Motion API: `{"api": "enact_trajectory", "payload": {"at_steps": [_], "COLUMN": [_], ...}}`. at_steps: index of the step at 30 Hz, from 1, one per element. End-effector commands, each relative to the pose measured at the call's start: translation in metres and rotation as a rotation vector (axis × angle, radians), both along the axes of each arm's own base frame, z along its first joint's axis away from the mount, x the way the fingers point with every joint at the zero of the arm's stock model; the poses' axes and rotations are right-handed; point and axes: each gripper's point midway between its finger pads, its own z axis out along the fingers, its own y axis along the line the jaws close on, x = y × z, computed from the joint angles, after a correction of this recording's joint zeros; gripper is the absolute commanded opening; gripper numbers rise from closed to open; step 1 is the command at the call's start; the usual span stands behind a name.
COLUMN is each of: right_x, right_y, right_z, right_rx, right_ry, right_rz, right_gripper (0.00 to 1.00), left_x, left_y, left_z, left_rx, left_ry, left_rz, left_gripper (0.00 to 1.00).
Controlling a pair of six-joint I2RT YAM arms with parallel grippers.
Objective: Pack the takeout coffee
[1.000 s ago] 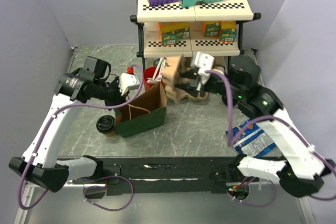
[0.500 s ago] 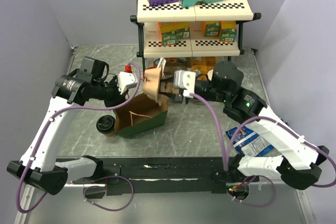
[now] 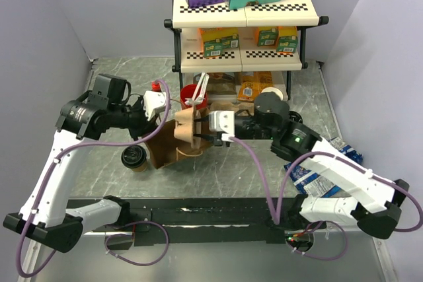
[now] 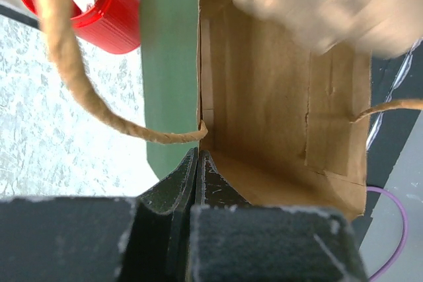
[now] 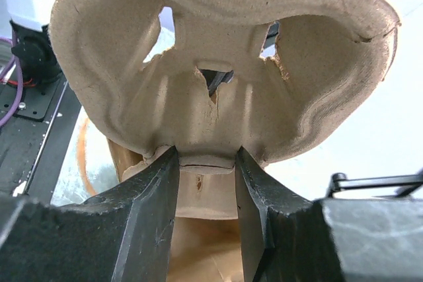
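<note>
The takeout coffee (image 3: 134, 158), a brown cup with a black lid, stands on the table just left of the paper bag (image 3: 164, 152). My left gripper (image 3: 151, 129) is shut on the bag's wall beside the rope handle (image 4: 86, 100), its tips (image 4: 198, 158) pinching the paper edge and holding the bag's mouth (image 4: 277, 110) open. My right gripper (image 3: 200, 138) is shut on a tab of a brown pulp cup carrier (image 5: 218, 64), which hangs tilted over the bag's mouth. In the left wrist view the carrier (image 4: 330, 4) is a blur at the top right.
A red cup of stirrers (image 3: 195, 94) stands right behind the bag, also at the red cup (image 4: 99, 11). A two-tier rack (image 3: 244, 31) of boxes fills the back. A blue snack bag (image 3: 316, 177) lies under the right arm. Grey side walls close in both sides.
My right arm has swung the carrier left and down, from in front of the rack to over the bag. The bag has tipped, and my left gripper has barely moved.
</note>
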Motion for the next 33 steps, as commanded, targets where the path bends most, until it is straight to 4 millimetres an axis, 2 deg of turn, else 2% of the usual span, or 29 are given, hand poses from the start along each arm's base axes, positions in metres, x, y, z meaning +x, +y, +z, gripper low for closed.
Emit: {"api": "enact_trajectory", "payload": {"at_steps": [1,10,15,18,24,29,33], "right_x": [-0.002,-0.018,-0.019,-0.014,-0.008,-0.005,0.003], "right_y": [0.018,0.022,0.023,0.024,0.027,0.031,0.032], "right_z": [0.008,-0.034,-0.055,-0.056,-0.039,-0.056,-0.072], "right_rx": [0.065,-0.049,-0.131,-0.146,-0.079,-0.147,-0.223], "right_ry": [-0.049,-0.207,-0.271,-0.245,-0.095,-0.033,-0.141], "right_rz": [0.033,0.159,0.198,0.171,0.081,0.064,0.028], "right_gripper": [0.00,0.00,0.00,0.00,0.00,0.00,0.00], "left_x": [-0.006,-0.016,-0.019,-0.020,-0.023,-0.023,-0.026], "left_y": [-0.007,-0.009,-0.008,-0.007,-0.004,-0.003,-0.005], "left_z": [0.026,0.032,0.036,0.038,0.036,0.041,0.043], "left_rx": [-0.071,-0.097,-0.109,-0.120,-0.125,-0.140,-0.152], "left_ry": [-0.058,-0.049,-0.069,-0.090,-0.116,-0.159,-0.146], "left_rz": [-0.019,-0.035,-0.027,-0.019,-0.009,0.000,-0.014], "left_gripper": [0.01,0.01,0.01,0.01,0.01,0.01,0.01]}}
